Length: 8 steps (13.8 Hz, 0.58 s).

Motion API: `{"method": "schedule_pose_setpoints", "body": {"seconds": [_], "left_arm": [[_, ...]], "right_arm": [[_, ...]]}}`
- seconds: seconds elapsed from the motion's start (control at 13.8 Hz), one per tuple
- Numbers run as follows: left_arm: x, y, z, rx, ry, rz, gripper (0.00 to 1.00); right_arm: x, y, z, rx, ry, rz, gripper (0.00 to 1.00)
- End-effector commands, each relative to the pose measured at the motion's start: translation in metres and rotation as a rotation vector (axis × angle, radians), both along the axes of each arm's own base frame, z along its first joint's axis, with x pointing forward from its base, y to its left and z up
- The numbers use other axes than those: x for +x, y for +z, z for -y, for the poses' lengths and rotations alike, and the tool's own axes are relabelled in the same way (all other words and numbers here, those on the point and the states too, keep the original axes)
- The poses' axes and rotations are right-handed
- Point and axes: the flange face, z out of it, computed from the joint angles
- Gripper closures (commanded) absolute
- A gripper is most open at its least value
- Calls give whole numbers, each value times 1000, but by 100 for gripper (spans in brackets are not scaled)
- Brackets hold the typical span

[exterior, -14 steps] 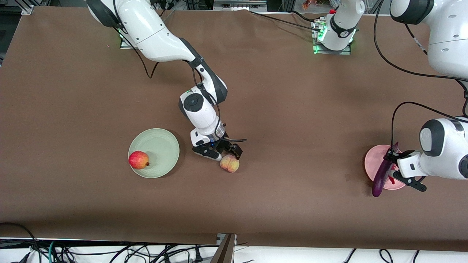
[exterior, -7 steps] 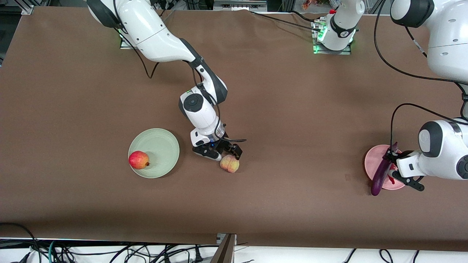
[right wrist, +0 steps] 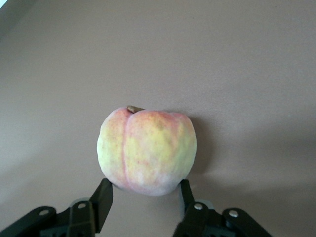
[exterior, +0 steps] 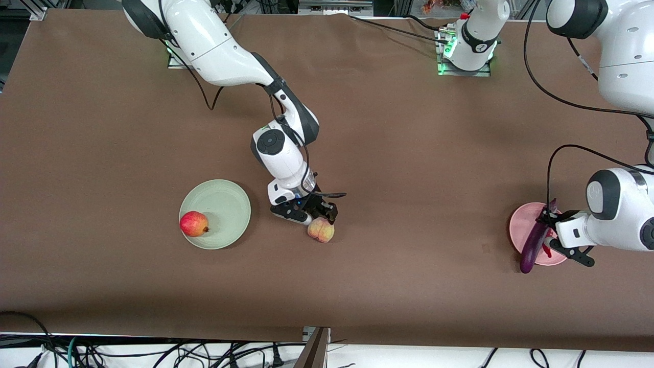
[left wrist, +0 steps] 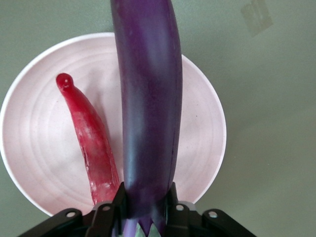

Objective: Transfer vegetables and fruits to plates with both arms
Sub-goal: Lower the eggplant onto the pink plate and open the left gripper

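Right end effector [right wrist: 143, 200] straddles peach [right wrist: 146, 150] on tabletop [exterior: 409, 153], fingers apart; closing comes next. Left end effector [left wrist: 145, 205], clamped on eggplant [left wrist: 148, 103], hangs over pink plate [left wrist: 202, 113]; release due.

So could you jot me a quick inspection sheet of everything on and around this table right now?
Surface: brown table, flat.
Job's things: apple on the green plate; peach on the table beside that plate; chili on the pink plate; eggplant over the pink plate, its tip past the rim.
Clutter: nothing seen.
Grippers: left gripper fingers shut on the eggplant; right gripper fingers open, either side of the peach.
Cables: black ones along both arms, a tangle below the table's near edge.
Surroundings: arm bases with green lights.
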Motion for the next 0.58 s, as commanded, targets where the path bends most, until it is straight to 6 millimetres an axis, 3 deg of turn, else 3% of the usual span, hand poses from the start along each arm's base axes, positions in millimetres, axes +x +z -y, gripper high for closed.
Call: {"method": "schedule_pose_setpoints", "body": {"seconds": [0.0,0.15,0.51], "left_arm": [[-3,1,-12,-7,-42,0,33],[-4,1,-12,-7,-42,-3,21],[-4,4,-11,-9,-44,-3,13]], "right_arm": [[5,-18,9,-25,0,-1,0],[3,-16,6,-23,3,1,0],[8,-9,10,-22,2,14,0]]}}
